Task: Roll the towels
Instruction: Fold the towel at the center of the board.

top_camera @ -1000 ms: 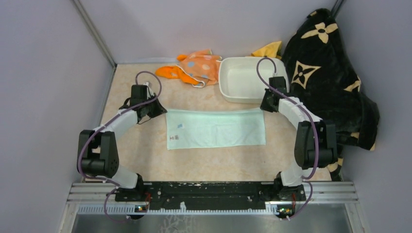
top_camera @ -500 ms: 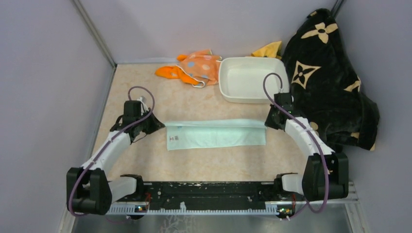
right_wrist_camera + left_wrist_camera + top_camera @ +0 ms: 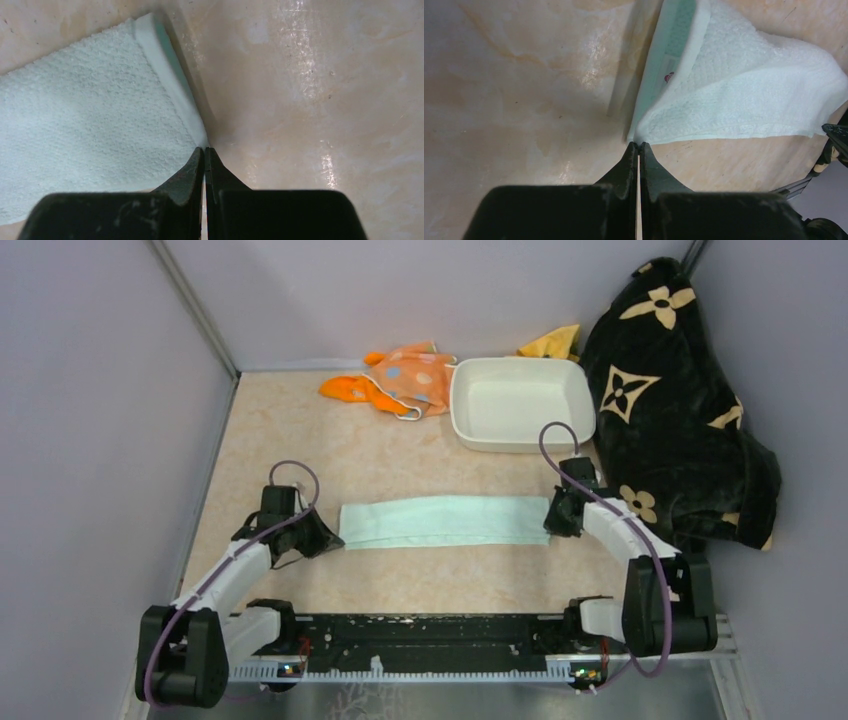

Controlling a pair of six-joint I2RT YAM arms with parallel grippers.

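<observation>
Pinching the mint towel (image 3: 445, 521) at its two short ends, I have my left end effector (image 3: 639, 146) pressed together on one corner and my right end effector (image 3: 205, 150) pressed together on the opposite corner, so the cloth lies as a long doubled strip between the two. How much fabric sits inside each pinch I cannot make out: in both wrist views only the very tip of a corner reaches the black fingertips, and from above my wrists cover the contact. Just ahead of the left tips the fold gapes a little, showing a small label (image 3: 669, 77) half tucked between the layers; the under layer otherwise shows only as a narrow strip along the near edge. Bare counter (image 3: 300, 440) opens ahead of and outside my left end effector up to the side wall, and a band of it runs between the strip and my bases. Ahead of my right end effector stands a white dish (image 3: 520, 403), apart from the towel, and close outside that end effector the black blanket (image 3: 680, 410) heaps up, leaving little room there. Well ahead of the left, by the back wall, the orange towel (image 3: 345, 390) and the dotted towel (image 3: 415, 375) lie bunched together just beside the dish; a yellow cloth (image 3: 553, 341) peeks from behind it, mostly hidden.
</observation>
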